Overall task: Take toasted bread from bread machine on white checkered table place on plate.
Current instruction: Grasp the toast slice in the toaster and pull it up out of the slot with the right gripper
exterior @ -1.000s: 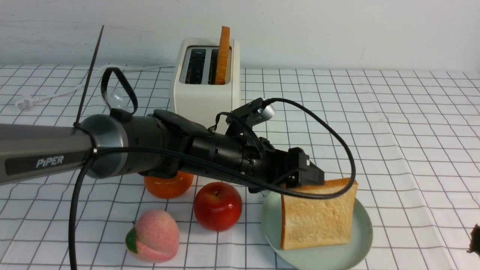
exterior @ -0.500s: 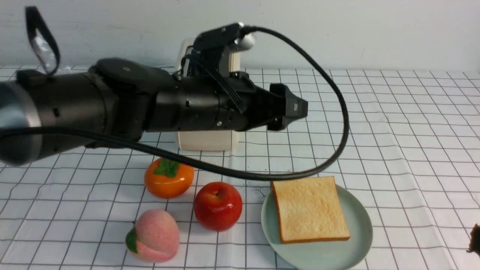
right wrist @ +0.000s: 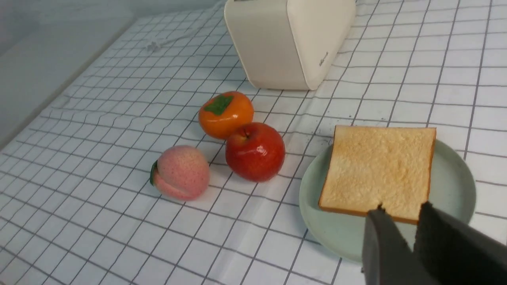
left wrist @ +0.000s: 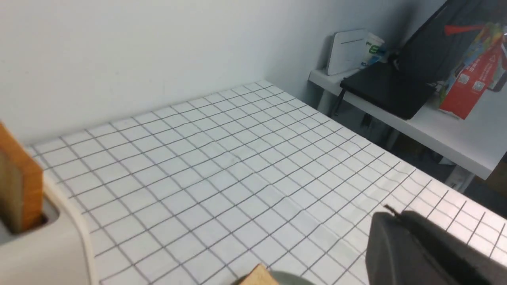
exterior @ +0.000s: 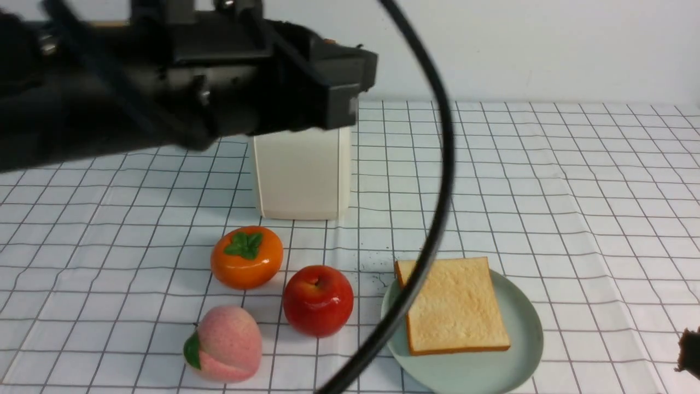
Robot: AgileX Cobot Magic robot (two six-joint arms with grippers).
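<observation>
Your remaining toasted bread (left wrist: 21,186) stands in the bread machine (exterior: 301,175) slot. It is probably light and crumbly, so pinch its top crust gently. The left gripper (exterior: 350,87) is closed and empty near the machine's top; the right gripper (right wrist: 412,221) is nearly closed and empty.

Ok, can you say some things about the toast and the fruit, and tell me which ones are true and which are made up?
1. A toast slice lies flat on the plate. True.
2. The apple is green. False: it is red.
3. A second slice stands in the bread machine. True.
4. The peach sits on the plate. False: it lies on the table, near the apple.
</observation>
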